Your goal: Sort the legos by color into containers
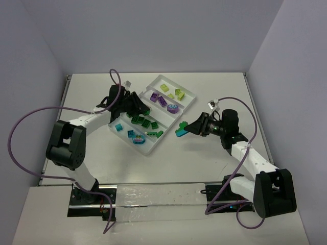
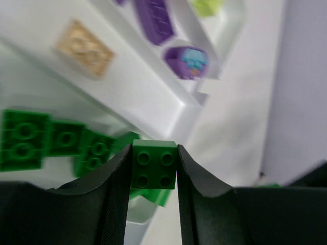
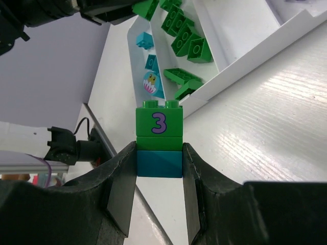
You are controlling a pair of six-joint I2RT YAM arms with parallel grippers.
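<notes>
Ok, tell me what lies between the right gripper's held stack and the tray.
Nothing: the top view shows only bare white table between the green-and-teal stack in the right gripper and the tray.

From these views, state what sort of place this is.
Likely a robot lab cell: white table between plain walls, left arm and right arm bolted at its edge, tray of Lego bricks.

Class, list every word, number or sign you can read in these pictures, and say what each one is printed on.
"3": purple numeral on the green brick stacked on the teal-blue brick in the right gripper.
Print on the purple brick: too blurred to read.
Round teal piece: a flower picture, no lettering.
Nothing else legible.
</notes>
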